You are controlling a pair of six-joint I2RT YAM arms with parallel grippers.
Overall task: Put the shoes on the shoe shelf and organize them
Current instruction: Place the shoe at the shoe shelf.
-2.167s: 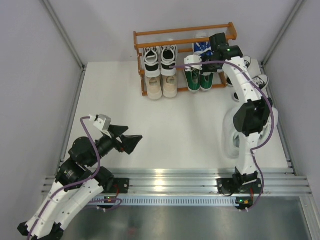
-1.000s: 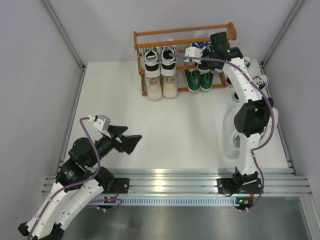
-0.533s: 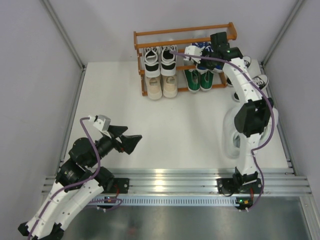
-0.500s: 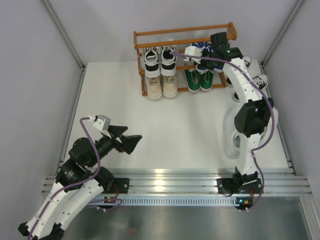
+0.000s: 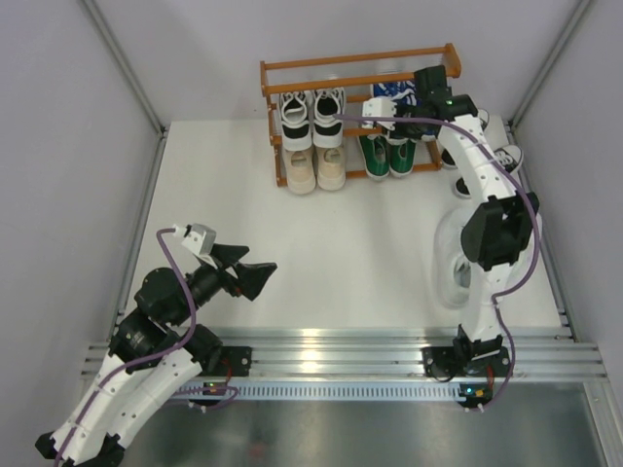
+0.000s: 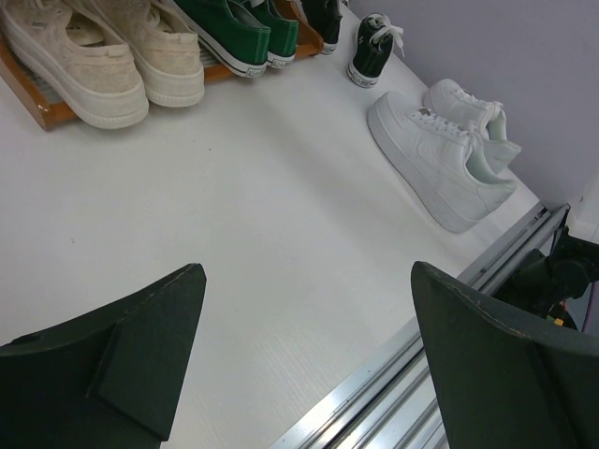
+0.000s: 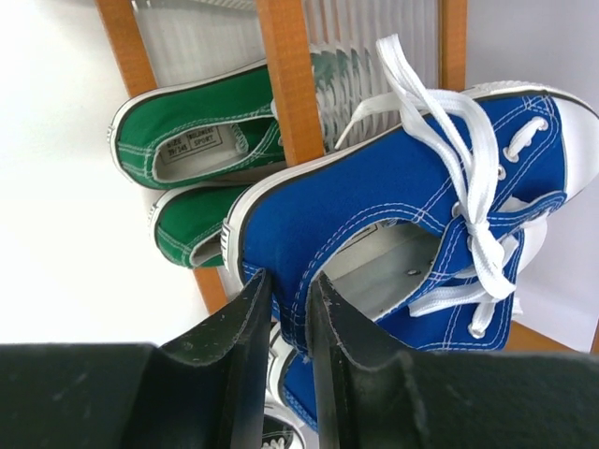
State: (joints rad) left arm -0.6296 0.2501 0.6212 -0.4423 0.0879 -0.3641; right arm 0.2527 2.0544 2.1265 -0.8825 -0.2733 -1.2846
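While the left gripper (image 6: 307, 269) is hanging over the white table (image 6: 234, 215) with its fingers spread wide and empty, the all-white lace-up pair (image 6: 440, 154) is lying just ahead, and black sneakers with white laces (image 6: 374, 47) are waiting beyond it (both yet to be shelved). Farther on, the orange-brown barred wooden shelf (image 5: 360, 60) is carrying the beige pair (image 6: 103, 56), the green pair (image 7: 201, 150) and 1 black-and-white pair (image 5: 311, 115), so roughly 3 pairs are looking done. The right gripper (image 7: 290, 281) is pinching the blue canvas sneaker (image 7: 402, 178) by its heel above the green pair. The sneaker's long axis is running front to back, with the toe pointing toward the back wall.
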